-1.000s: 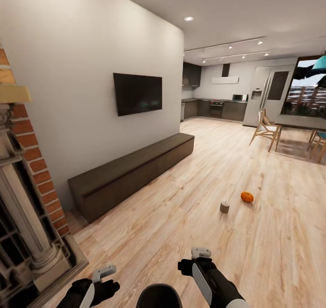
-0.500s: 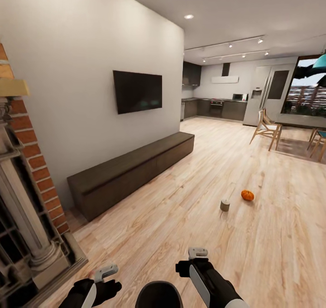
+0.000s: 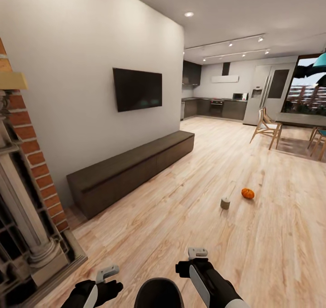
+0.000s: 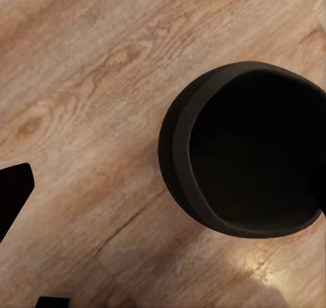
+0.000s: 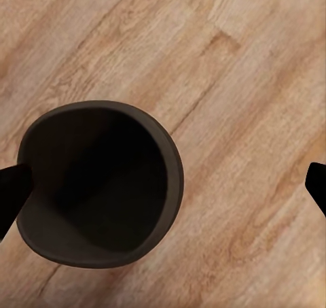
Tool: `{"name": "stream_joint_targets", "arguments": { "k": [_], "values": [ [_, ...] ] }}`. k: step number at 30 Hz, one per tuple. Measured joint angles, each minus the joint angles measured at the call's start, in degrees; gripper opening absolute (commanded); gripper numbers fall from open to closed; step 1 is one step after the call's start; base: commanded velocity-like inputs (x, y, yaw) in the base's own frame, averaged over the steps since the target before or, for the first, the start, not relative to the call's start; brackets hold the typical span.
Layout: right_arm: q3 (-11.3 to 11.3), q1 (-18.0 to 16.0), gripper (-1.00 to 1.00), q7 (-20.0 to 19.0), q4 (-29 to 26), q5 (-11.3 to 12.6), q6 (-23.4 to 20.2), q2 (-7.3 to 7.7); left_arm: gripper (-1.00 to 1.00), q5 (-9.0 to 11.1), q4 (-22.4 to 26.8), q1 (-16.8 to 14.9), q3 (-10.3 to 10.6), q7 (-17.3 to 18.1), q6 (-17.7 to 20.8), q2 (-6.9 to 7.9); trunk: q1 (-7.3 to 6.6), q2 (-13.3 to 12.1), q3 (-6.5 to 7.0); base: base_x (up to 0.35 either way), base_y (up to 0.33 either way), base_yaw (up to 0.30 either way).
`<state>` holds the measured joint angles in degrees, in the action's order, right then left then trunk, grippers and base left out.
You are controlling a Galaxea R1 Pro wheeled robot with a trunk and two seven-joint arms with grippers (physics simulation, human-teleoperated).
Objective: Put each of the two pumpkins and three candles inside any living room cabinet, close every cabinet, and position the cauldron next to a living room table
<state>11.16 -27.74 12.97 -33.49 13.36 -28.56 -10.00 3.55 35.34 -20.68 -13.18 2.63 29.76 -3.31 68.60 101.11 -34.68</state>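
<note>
A black cauldron (image 3: 158, 293) sits on the plank floor right below me, between my two arms. The wrist views look down into the cauldron (image 4: 248, 151) (image 5: 98, 185). My left gripper (image 3: 106, 273) and right gripper (image 3: 198, 253) hover on either side of it, both open and holding nothing. Further ahead on the floor lie one orange pumpkin (image 3: 247, 193) and one olive-grey candle (image 3: 225, 203), close together. The long dark-brown cabinet (image 3: 131, 170) stands shut against the left wall under the TV.
A brick fireplace (image 3: 25, 199) stands close on my left. Wooden chairs (image 3: 267, 129) and a dining table are far right, and the kitchen lies at the back. Open plank floor stretches between me and the pumpkin.
The whole picture has shifted slightly, so the camera has moved a little. Pumpkin, candle and cabinet lie where they were. Both arms hold nearly the same pose.
</note>
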Motion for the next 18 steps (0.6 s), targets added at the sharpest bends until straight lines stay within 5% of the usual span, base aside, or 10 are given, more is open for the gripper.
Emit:
{"name": "stream_joint_targets", "arguments": {
  "k": [18],
  "values": [
    [0.0, 0.0, 1.00, 0.0, 0.0, 0.0, -0.1, 0.00, 1.00, 0.0, 0.0, 0.0, -0.1, 0.1, 0.1, -0.17, 3.95, 7.2, -3.23, 0.000, 0.000, 0.000]
  ]
}}
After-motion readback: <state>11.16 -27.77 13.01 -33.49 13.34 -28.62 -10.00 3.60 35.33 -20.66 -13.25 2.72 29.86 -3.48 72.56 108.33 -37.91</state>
